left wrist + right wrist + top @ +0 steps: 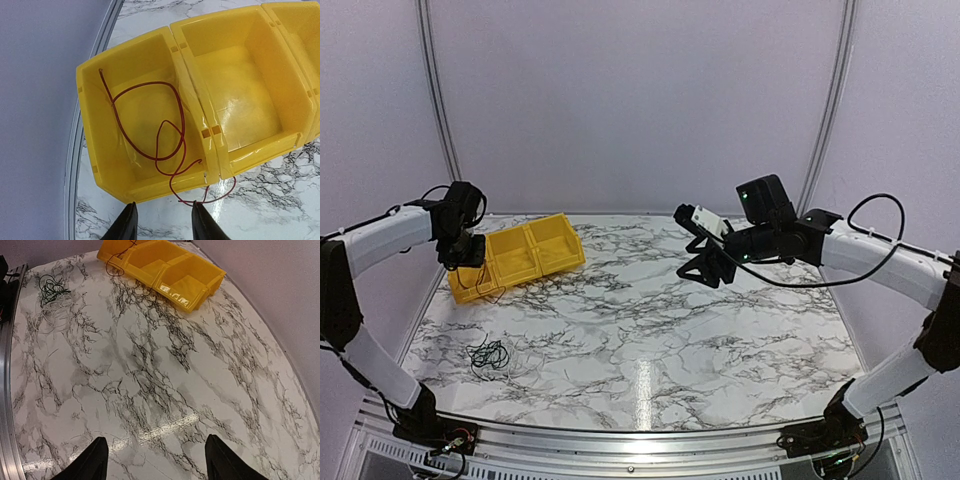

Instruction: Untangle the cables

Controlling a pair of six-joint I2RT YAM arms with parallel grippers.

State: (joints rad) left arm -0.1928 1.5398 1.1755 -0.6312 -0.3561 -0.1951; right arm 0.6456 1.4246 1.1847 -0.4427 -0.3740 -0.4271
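Observation:
A thin dark red cable (167,127) lies looped in the leftmost yellow bin (95,125). One end hangs over the bin's front wall onto the marble. My left gripper (164,220) hovers just in front of that wall, open, with nothing between its fingers. The cable's loose end lies beside the right fingertip (200,215). The other cables (488,353), a small tangle of black, greenish and pale wires (51,292), lie on the table near the left front. My right gripper (157,457) hangs open above bare marble at mid-table, holding nothing.
Three joined yellow bins (525,252) stand at the back left; the middle bin (240,95) holds nothing. A metal rail (6,405) edges the marble table, and grey walls close in behind and at both sides.

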